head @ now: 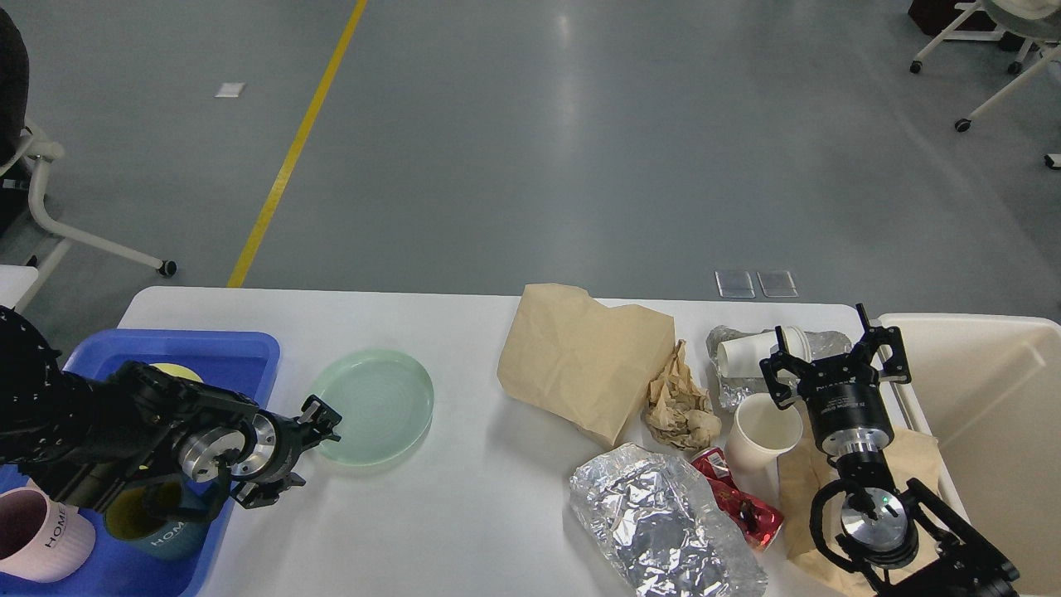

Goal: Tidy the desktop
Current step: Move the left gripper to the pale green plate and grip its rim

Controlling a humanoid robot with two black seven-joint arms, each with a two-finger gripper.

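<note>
While our left gripper [319, 431], spread and empty, sits at the green plate [375, 404] on the desktop [431, 514], we risk shoving that plate off its rim-grasp.

On the desktop [431, 531], a plate [373, 405] lies left of a paper bag [580, 356].

pink mug [37, 531] cut by edge, teal mug [170, 518] half-hidden
</note>
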